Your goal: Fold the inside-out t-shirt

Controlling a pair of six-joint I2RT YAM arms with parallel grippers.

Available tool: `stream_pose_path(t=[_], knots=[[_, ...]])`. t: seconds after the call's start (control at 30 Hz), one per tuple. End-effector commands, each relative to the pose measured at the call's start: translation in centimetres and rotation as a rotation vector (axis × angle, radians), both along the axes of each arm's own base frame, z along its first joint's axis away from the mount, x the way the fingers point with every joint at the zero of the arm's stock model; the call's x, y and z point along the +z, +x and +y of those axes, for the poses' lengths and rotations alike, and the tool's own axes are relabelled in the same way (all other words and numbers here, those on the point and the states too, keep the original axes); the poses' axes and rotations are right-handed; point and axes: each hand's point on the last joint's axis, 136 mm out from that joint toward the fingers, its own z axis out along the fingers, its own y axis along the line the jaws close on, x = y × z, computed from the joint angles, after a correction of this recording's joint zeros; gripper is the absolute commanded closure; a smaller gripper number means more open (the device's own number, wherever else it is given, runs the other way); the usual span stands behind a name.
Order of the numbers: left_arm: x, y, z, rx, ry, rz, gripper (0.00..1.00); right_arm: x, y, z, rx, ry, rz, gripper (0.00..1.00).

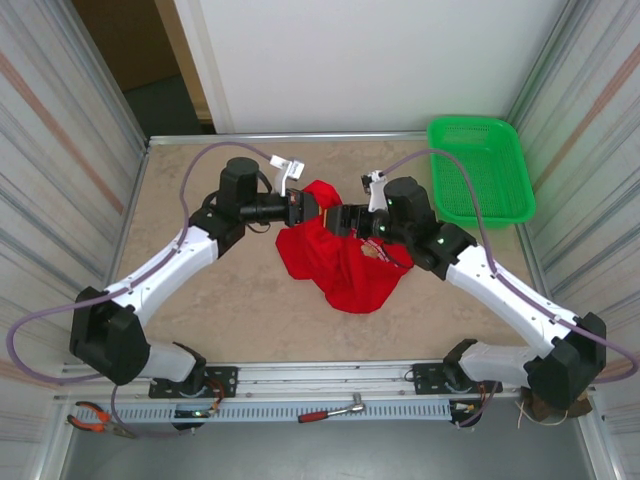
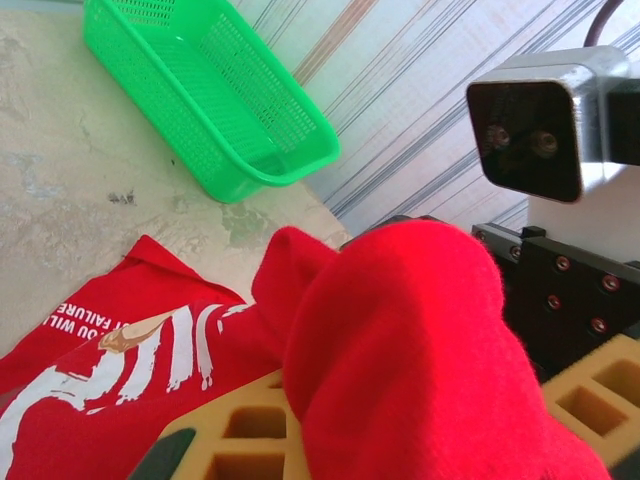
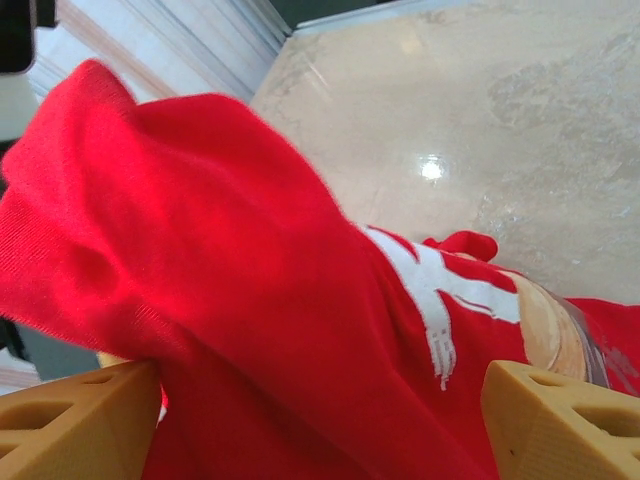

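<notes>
The red t-shirt (image 1: 345, 268) lies bunched up in the middle of the surface (image 1: 230, 300). Its far part is lifted up. The left tool (image 1: 316, 207) is clenched on a lump of the cloth. The right tool (image 1: 348, 217) is released, fingers wide apart, with cloth between them. A green basket (image 1: 480, 170) sits far right.

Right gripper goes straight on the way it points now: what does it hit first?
The t-shirt: its red cloth is bunched between the open jaws of the right gripper. In the top view the left gripper sits just beyond it, so it is probably next, though depth is unclear.
</notes>
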Motion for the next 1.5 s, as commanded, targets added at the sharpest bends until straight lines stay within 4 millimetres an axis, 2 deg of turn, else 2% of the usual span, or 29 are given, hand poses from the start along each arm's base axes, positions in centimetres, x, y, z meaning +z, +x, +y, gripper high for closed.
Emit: stream_pose_path(t=[0.0,0.23,0.37,0.5,0.53,0.6,0.67,0.7,0.73,0.83,0.9,1.0,1.1,1.2,1.3,1.37,1.47], knots=[[0.2,0.4,-0.1,0.001,0.021,-0.014,1.00,2.5,-0.5,0.0,0.006,-0.002,-0.076,0.18],[-0.2,0.9,-0.2,0.003,0.031,-0.004,1.00,3.5,-1.3,-0.3,-0.008,-0.032,-0.126,0.17],[0.1,0.9,-0.2,0.002,0.030,-0.005,1.00,2.0,-0.9,-0.2,-0.015,-0.077,-0.110,0.18],[0.9,0.7,-0.2,-0.006,0.022,-0.008,1.00,-0.8,0.1,-0.1,-0.037,-0.149,-0.088,0.25],[1.1,0.6,-0.3,-0.010,0.019,-0.007,1.00,-1.3,0.4,-0.1,-0.042,-0.161,-0.088,0.31],[1.6,0.3,-0.3,-0.026,0.007,-0.008,1.00,-1.8,1.4,-0.4,-0.065,-0.177,-0.080,0.48],[2.2,-0.3,-0.5,-0.058,-0.014,-0.005,1.00,-1.8,2.3,-0.6,-0.069,-0.152,-0.068,0.82],[2.4,-0.6,-0.4,-0.076,-0.028,-0.001,1.00,-1.6,2.6,-0.7,-0.065,-0.132,-0.059,0.95],[2.6,-0.8,-0.3,-0.091,-0.046,0.006,1.00,-1.3,2.7,-0.8,-0.056,-0.107,-0.050,1.00],[2.9,-1.0,0.7,-0.109,-0.119,0.039,1.00,0.1,2.3,-1.4,-0.003,-0.015,-0.048,1.00],[2.4,-0.4,1.8,-0.088,-0.157,0.075,1.00,2.0,1.1,-1.0,0.106,0.077,-0.070,1.00],[0.9,0.6,3.2,-0.044,-0.184,0.122,1.00,5.8,-2.3,-0.1,0.316,0.210,-0.122,1.00],[-0.6,1.0,3.3,-0.037,-0.169,0.145,1.00,9.0,-4.7,0.0,0.441,0.316,-0.172,1.00],[-1.7,1.2,3.1,-0.045,-0.161,0.161,1.00,11.0,-5.2,-0.8,0.458,0.397,-0.210,1.00],[-0.7,0.9,2.8,-0.088,-0.210,0.135,1.00,10.4,-3.3,-2.1,0.356,0.397,-0.198,1.00],[1.1,-0.1,2.4,-0.159,-0.258,0.095,1.00,8.5,-1.0,-3.3,0.240,0.376,-0.152,1.00],[4.1,-2.2,1.6,-0.281,-0.303,0.024,1.00,5.5,1.6,-4.1,0.127,0.335,-0.075,1.00]])
